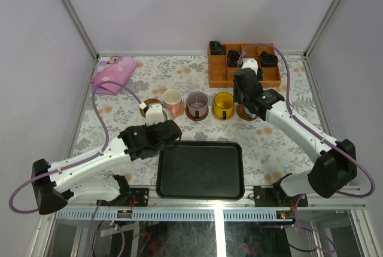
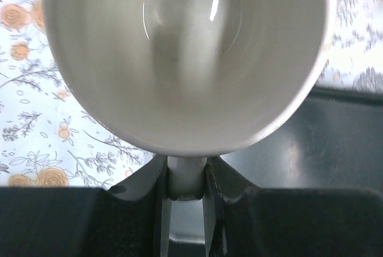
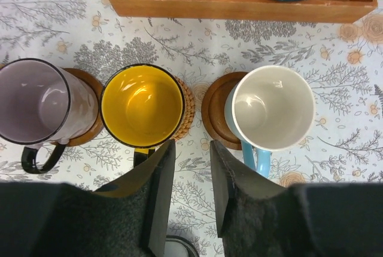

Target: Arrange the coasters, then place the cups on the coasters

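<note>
Left wrist shows my left claw gripping the cream cup by its handle short of the leftmost coaster, so I should centre it, lower gently, then release; my right claw hangs empty, slightly open.

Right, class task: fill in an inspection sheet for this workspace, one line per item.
Surface: floral tablecloth, flat.
Job's things: mauve cup, yellow cup and blue-handled white cup on round brown coasters; pink-handled white cup beside them; cream cup gripped.
Clutter: black rectangular tray, orange wooden compartment box, pink fabric pouch.
Grippers: left gripper shut on cream cup's handle; right gripper open, empty.
Cables: purple cables looping off both arms.
Surroundings: pale walls, metal frame.
</note>
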Motion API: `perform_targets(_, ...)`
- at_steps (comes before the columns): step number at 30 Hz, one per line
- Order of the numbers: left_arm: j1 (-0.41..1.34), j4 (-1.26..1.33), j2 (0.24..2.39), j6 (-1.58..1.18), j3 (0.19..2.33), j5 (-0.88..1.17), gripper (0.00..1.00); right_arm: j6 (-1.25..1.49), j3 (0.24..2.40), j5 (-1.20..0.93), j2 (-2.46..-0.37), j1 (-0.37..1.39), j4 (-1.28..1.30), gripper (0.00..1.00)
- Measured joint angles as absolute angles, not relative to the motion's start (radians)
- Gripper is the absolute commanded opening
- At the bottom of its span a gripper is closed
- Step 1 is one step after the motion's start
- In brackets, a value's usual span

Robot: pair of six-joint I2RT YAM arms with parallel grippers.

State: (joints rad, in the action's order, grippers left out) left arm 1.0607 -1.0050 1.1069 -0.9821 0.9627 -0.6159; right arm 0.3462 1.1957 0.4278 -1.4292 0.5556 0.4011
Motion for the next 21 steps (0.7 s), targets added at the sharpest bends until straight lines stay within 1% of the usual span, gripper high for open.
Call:
perform_targets(4, 0.918, -1.005, 1.107, -0.939, 0.984, -0.611, 0.0, 0.339, 1.188, 0.409, -1.385, 0.556, 0.381, 0.26)
perform_targets(10, 0.599, -0.966, 1.121, -0.766, 0.995, -0.53, 0.0, 0.339, 1.188, 0.368, -1.383, 0.556, 0.374, 0.24)
perform_targets(16, 0.443, -0.907, 1.273, -0.573, 1.087, -0.413, 0.0, 0.344, 1.19, 0.346, -1.385, 0.556, 0.375, 0.24)
perform_targets(21, 0.341, -0.832, 1.396, -0.448, 1.109, -0.268, 0.0, 0.363, 1.217, 0.347, -1.394, 0.556, 0.376, 0.24)
